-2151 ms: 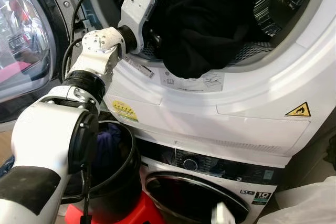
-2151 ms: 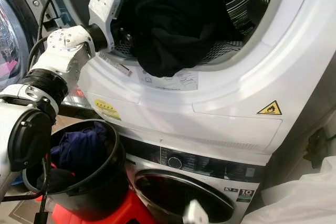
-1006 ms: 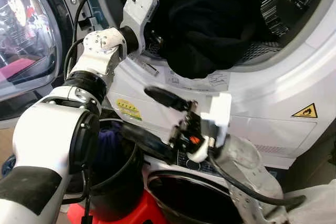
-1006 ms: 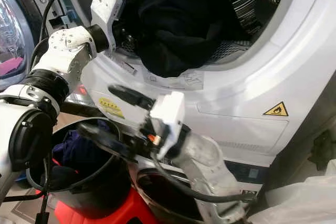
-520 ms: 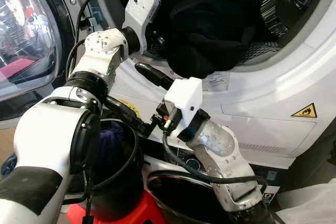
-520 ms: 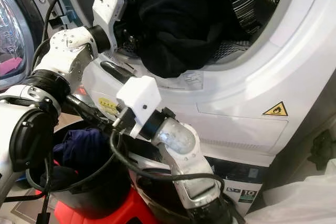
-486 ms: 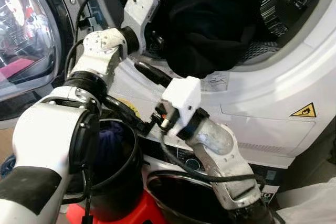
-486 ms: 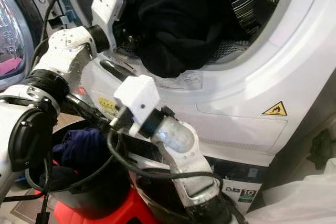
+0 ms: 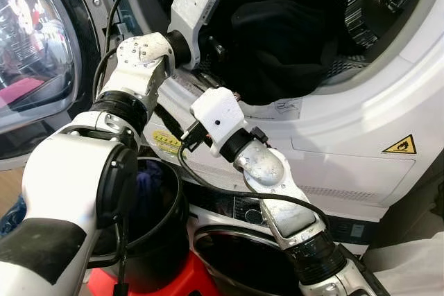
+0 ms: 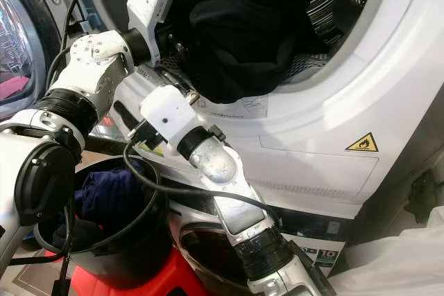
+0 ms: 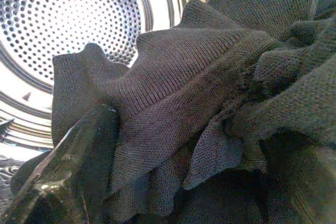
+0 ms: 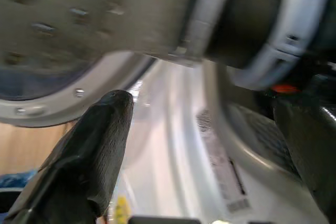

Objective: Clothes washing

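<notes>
Stacked white machines ahead of me: upper unit (image 9: 347,123) with its glass door (image 9: 31,53) swung wide, perforated steel drum (image 11: 68,30) visible behind the load, lower unit (image 10: 305,240) with a dark control panel beneath.

Left gripper (image 11: 157,145) is inside the drum mouth, buried in the black knit garment (image 9: 277,46). I see one glossy black finger (image 11: 73,166) pressed flat against the cloth, folds bunched right over it. The other finger is hidden under fabric, so I can't tell whether the jaws are clamped or just pushed in. The garment is ribbed, soft, heavily creased, and spills over the drum lip just beyond the left wrist housing (image 9: 195,5).

Right gripper (image 12: 205,145) is raised just below the left forearm (image 9: 139,67), near the door seal. Its fingers are spread wide, with nothing between them: one finger (image 12: 89,156) on one side, the other at the far edge of the wrist view, white door rim and a label strip in the gap. It isn't touching cloth.

Below the right gripper and to the robot's left is a black round bucket (image 10: 132,254), smooth plastic, holding dark blue clothes (image 10: 104,195). It sits on something red (image 10: 139,282). Yellow flame warning sticker (image 9: 400,145) is on the white front panel, well off to the right gripper's far side.
</notes>
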Controlling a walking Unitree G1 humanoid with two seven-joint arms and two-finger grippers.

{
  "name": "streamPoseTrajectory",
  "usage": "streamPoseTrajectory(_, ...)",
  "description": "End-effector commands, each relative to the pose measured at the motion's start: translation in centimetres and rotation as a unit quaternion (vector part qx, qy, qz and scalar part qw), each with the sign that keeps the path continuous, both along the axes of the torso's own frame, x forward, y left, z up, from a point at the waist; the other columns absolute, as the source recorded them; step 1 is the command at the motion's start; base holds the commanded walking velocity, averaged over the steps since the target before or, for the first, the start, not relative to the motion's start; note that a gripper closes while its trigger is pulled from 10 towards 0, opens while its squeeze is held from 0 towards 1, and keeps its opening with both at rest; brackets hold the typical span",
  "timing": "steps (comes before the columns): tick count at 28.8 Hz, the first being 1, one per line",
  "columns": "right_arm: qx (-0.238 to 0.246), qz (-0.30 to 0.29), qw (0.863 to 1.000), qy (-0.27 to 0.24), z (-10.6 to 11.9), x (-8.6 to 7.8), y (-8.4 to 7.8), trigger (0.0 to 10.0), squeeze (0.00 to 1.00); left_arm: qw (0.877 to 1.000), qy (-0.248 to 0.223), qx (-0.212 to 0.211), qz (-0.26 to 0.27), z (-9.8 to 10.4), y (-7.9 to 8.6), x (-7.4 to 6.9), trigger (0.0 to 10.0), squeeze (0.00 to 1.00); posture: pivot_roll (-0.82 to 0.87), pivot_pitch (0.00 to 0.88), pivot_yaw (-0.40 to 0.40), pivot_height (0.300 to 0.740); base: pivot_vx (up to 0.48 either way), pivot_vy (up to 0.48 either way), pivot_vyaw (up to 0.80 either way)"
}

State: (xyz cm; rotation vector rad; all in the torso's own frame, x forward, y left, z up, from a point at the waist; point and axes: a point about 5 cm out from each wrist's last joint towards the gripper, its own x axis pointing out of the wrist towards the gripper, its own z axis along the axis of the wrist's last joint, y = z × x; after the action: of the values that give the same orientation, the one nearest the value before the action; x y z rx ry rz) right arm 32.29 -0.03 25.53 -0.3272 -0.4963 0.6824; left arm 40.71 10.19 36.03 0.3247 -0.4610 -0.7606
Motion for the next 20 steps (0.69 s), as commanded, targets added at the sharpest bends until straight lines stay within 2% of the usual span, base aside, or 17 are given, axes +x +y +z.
streamPoseTrajectory(1, 0.006, -0.008, 1.0, -0.01, 0.6, 0.2, 0.4, 10.0, 0.0, 1.0, -0.018, -0.003, -0.004, 1.1, 0.2, -0.2, 10.0, 1.0, -0.14, 0.0, 0.14, 0.74, 0.0, 0.0, 0.0)
streamPoseTrajectory(5, 0.008, -0.02, 1.0, -0.021, 0.7, 0.5, 0.0, 10.0, 0.0, 1.0, -0.019, -0.004, -0.004, 1.1, 0.3, -0.2, 10.0, 1.0, -0.13, 0.0, 0.138, 0.74, 0.0, 0.0, 0.0)
streamPoseTrajectory(7, -0.03, -0.042, 0.998, -0.026, -0.1, 1.0, -1.2, 10.0, 0.0, 1.0, -0.02, -0.005, -0.004, 1.3, 0.3, -0.3, 10.0, 1.0, -0.13, 0.0, 0.138, 0.74, 0.0, 0.0, 0.0)
streamPoseTrajectory(10, -0.032, -0.04, 0.998, -0.02, -0.7, 0.9, -2.9, 10.0, 0.0, 1.0, -0.021, -0.006, -0.004, 1.3, 0.3, -0.3, 10.0, 1.0, -0.14, 0.0, 0.136, 0.74, 0.0, 0.0, 0.0)
streamPoseTrajectory(11, -0.032, -0.04, 0.998, -0.02, -0.7, 0.9, -2.9, 10.0, 0.0, 1.0, -0.021, -0.006, -0.004, 1.3, 0.3, -0.3, 10.0, 1.0, -0.14, 0.0, 0.136, 0.74, 0.0, 0.0, 0.0)
streamPoseTrajectory(14, 0.011, 0.026, 0.999, -0.018, -0.6, -0.6, -4.5, 10.0, 0.0, 1.0, -0.021, -0.007, -0.005, 1.3, 0.3, -0.3, 10.0, 1.0, -0.14, 0.0, 0.134, 0.74, 0.0, 0.0, 0.0)
streamPoseTrajectory(20, 0.022, 0.055, 0.998, -0.02, -0.5, -1.9, -5.7, 10.0, 0.0, 1.0, -0.021, -0.008, -0.004, 1.2, 0.4, -0.3, 10.0, 1.0, -0.14, 0.0, 0.135, 0.74, 0.0, 0.0, 0.0)
